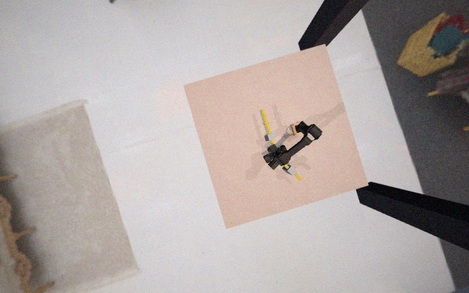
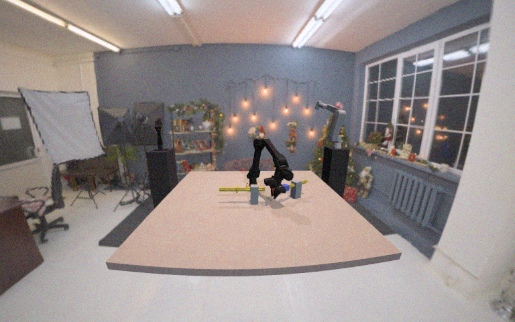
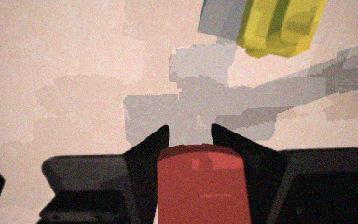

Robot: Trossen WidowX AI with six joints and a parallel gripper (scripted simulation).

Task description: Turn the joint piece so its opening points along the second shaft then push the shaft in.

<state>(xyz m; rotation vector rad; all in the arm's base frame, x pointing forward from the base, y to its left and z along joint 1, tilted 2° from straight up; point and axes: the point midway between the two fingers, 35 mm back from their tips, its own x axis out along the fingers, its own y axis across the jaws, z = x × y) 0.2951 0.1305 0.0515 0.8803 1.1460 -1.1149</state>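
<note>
My gripper (image 2: pixel 276 191) (image 3: pixel 189 129) is shut on the red joint piece (image 3: pixel 202 187), whose far end faces up the wrist view; its opening cannot be made out. A small blue hinge part (image 2: pixel 285 187) shows between the gripper and the first shaft's block (image 2: pixel 296 190). The first shaft (image 1: pixel 298 176) (image 2: pixel 304 182) is short and yellow. The second shaft (image 1: pixel 264 121) (image 2: pixel 233 188) (image 3: pixel 284 23) is long and yellow and lies through its grey-blue block (image 1: pixel 267 137) (image 2: pixel 253 194) (image 3: pixel 223 19). Its near end is apart from the joint piece, at the upper right in the wrist view.
The arm's base and links stand behind the shafts in the exterior view. The pink table top (image 1: pixel 242 193) (image 2: pixel 243 235) carries both blocks and the arm. Black pedestals (image 2: pixel 161 174) (image 2: pixel 334 168) stand beyond the table, with other arms on them.
</note>
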